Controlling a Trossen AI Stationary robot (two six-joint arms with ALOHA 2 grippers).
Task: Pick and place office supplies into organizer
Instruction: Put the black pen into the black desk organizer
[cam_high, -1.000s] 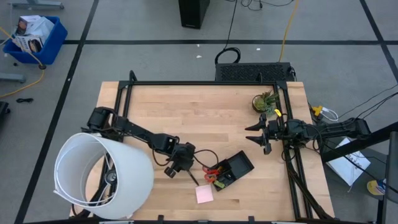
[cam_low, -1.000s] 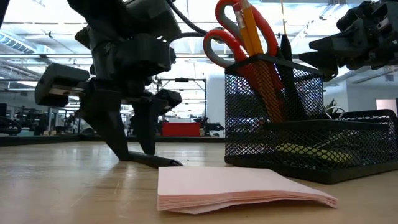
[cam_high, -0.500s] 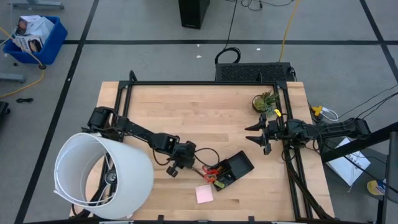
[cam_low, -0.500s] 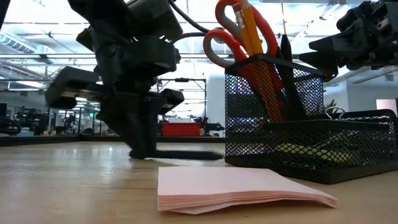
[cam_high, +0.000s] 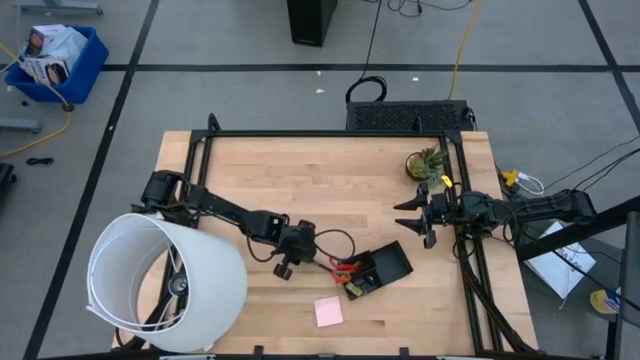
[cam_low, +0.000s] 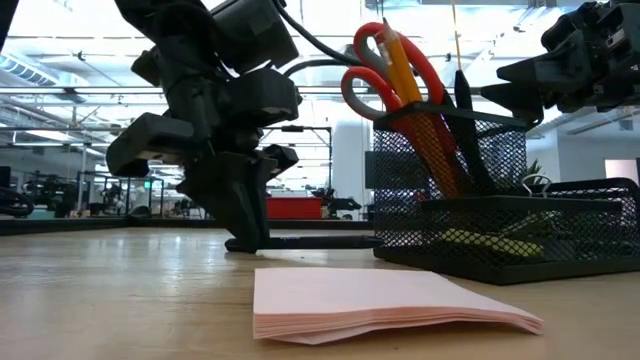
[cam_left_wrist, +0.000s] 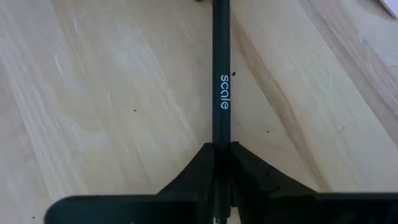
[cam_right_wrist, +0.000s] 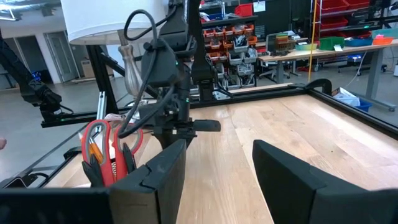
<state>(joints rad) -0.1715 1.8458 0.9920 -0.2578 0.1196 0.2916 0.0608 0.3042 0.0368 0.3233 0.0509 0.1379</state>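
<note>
Now clamped on the slim black pen (cam_left_wrist: 221, 93), the left pincer (cam_high: 291, 256) sits at nine o'clock of the black mesh organizer (cam_high: 378, 273), which already holds red-handled scissors (cam_low: 385, 70) and an orange pencil (cam_low: 400, 60), while the square pink sticky-note pad (cam_high: 327, 312) waits on the tabletop (cam_high: 330, 180) and the right pincer (cam_high: 410, 216) idles wide.

The black pen (cam_left_wrist: 221, 81) runs off the left wrist view's edge, its far end unseen

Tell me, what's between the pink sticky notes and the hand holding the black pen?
Nothing. In the low view, only bare wooden table lies between the pink sticky notes and the left hand pinching the black pen.
</note>
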